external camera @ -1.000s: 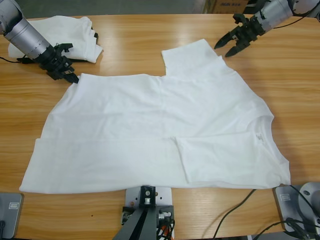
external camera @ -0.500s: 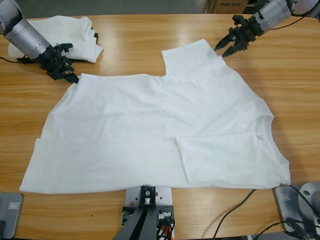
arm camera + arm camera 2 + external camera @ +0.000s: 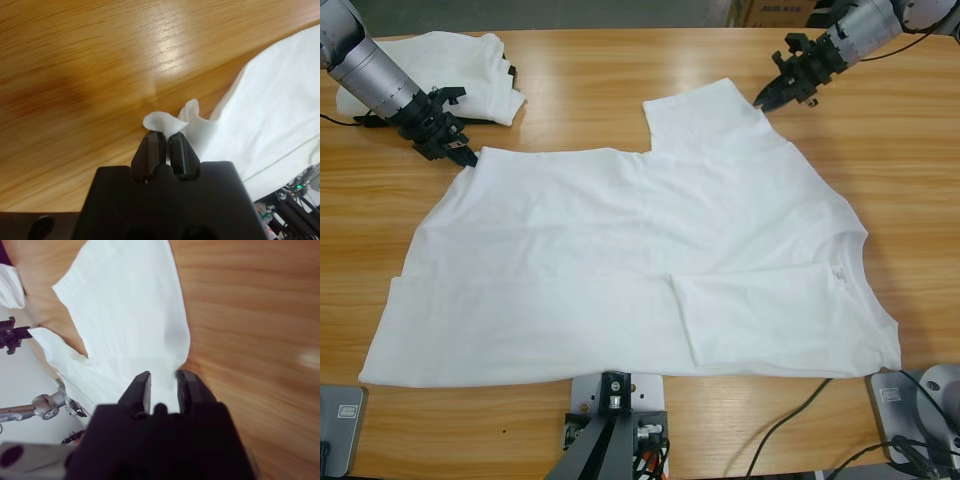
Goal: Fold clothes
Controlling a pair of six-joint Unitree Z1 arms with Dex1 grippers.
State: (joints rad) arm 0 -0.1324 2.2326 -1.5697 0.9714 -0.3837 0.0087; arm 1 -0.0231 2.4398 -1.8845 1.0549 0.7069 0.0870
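The T-shirt [image 3: 640, 260] lies spread flat on the desk [image 3: 590, 90], one sleeve already folded in over the body and the other sleeve sticking out at the far edge. The left claw [image 3: 457, 152] is clamped tight on the shirt's far hem corner, a small ruffle of cloth poking out past its tips in the wrist view. The right claw [image 3: 772, 97] sits at the edge of the far sleeve with its jaws a narrow way apart and the cloth's edge running between them; it does not look closed on the fabric.

The likely trouble: if the right claw closes on only the very rim of the sleeve (or on nothing), a lift would raise one corner alone, dragging the shirt askew and wrinkling the flat layers. The left pinch is also thin and could slip under tension. A second white garment [image 3: 460, 60] lies close behind the left claw and could be snagged.
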